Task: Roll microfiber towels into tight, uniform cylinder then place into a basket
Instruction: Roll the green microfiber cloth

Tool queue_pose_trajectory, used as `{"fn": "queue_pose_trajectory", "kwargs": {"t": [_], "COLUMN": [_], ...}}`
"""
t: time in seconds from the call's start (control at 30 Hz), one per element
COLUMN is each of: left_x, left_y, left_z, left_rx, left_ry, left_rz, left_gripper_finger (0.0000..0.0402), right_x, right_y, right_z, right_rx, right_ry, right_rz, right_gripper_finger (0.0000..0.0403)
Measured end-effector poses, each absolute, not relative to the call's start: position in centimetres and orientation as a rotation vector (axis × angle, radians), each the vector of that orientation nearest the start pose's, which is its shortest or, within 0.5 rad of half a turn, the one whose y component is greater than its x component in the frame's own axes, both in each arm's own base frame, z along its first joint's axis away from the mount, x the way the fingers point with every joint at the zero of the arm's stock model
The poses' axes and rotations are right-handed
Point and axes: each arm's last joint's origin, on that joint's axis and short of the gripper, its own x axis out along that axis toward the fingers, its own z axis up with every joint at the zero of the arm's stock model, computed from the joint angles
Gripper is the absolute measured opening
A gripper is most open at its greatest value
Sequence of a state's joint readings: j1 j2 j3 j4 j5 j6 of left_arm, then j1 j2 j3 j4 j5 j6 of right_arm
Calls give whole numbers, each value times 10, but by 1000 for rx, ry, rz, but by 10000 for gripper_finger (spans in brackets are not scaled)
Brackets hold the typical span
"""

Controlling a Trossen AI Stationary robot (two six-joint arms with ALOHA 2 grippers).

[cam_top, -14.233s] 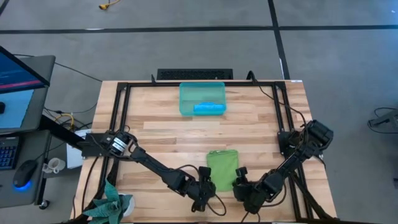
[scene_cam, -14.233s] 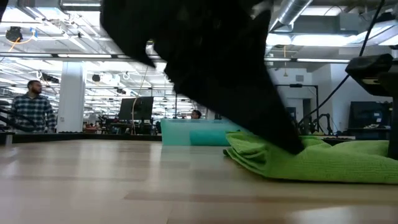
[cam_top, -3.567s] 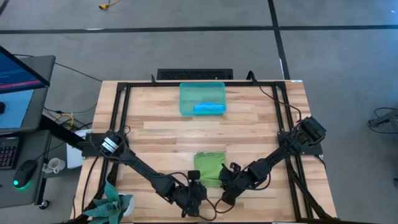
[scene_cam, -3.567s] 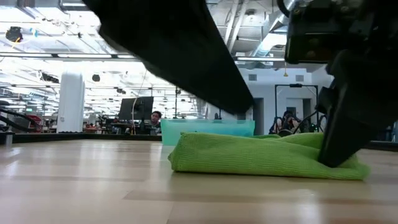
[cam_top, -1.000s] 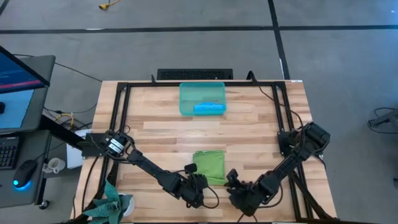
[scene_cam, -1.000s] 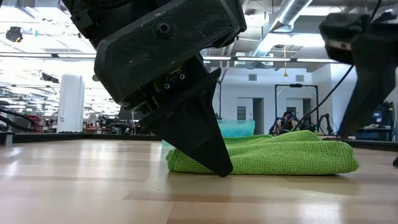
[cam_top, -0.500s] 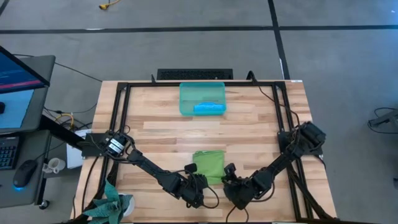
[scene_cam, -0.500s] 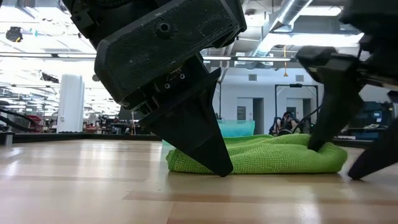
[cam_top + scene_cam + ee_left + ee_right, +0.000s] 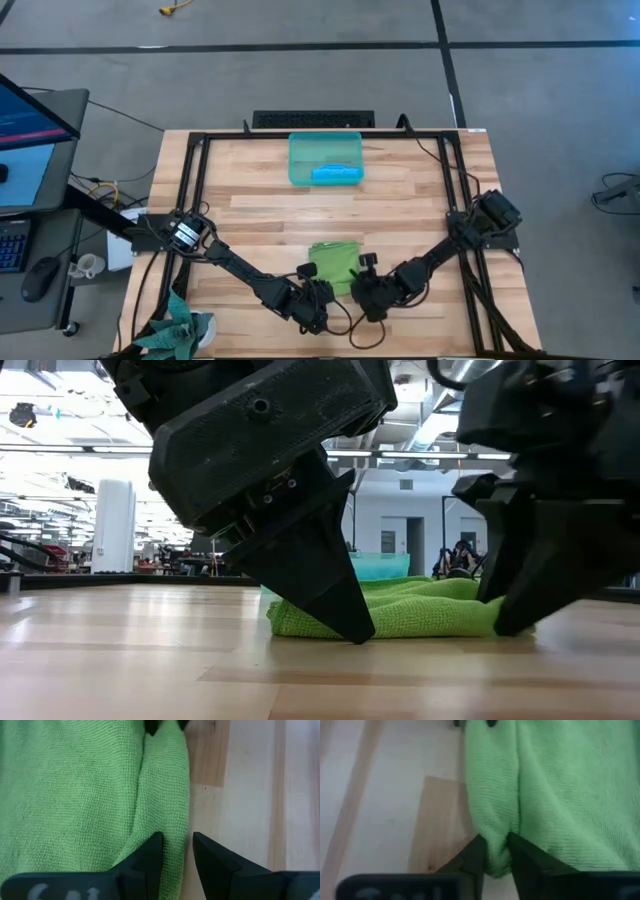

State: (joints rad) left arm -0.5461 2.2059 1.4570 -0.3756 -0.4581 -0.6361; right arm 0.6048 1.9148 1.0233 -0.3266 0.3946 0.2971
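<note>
the lime green towel (image 9: 335, 265) lies folded at the near table edge. my right gripper (image 9: 494, 851) has just come in and pinched its rolled edge; my left gripper (image 9: 174, 851) stands part open at the other corner, so rolling can start.

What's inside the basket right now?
In the basket lies one rolled blue towel along its near wall. The rest shows bare floor; the roll hides whatever is under it.
</note>
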Motion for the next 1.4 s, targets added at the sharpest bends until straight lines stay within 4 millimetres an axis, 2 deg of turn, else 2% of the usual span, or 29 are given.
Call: {"fn": "queue_pose_trajectory", "kwargs": {"t": [0.17, 0.27, 0.5, 0.7, 0.83, 1.07, 1.2, 1.4], "left_x": [381, 380, 377, 376, 377, 378, 377, 373], "left_y": [-216, -217, -217, -217, -219, -225, -234, -252], "left_z": [109, 112, 125, 127, 129, 138, 151, 167], "left_rx": [-18, -13, -18, -25, -60, -61, 30, 234], "left_ry": [950, 946, 948, 961, 971, 995, 989, 882], "left_rz": [215, 205, 172, 165, 133, 96, 83, 90], "left_gripper_finger": [102, 102, 102, 102, 102, 102, 102, 102], "right_x": [290, 290, 290, 283, 279, 278, 277, 277], "right_y": [180, 180, 183, 195, 199, 199, 198, 198], "right_z": [110, 110, 112, 128, 138, 136, 134, 135], "right_rx": [-259, -221, -15, 162, 220, 238, 234, 234], "right_ry": [1085, 1086, 1134, 1172, 1171, 1187, 1199, 1192], "right_rz": [-20, -41, -12, 148, 194, 197, 195, 193], "right_gripper_finger": [40, 14, 29, 11, 17, 14, 14, 17]}}
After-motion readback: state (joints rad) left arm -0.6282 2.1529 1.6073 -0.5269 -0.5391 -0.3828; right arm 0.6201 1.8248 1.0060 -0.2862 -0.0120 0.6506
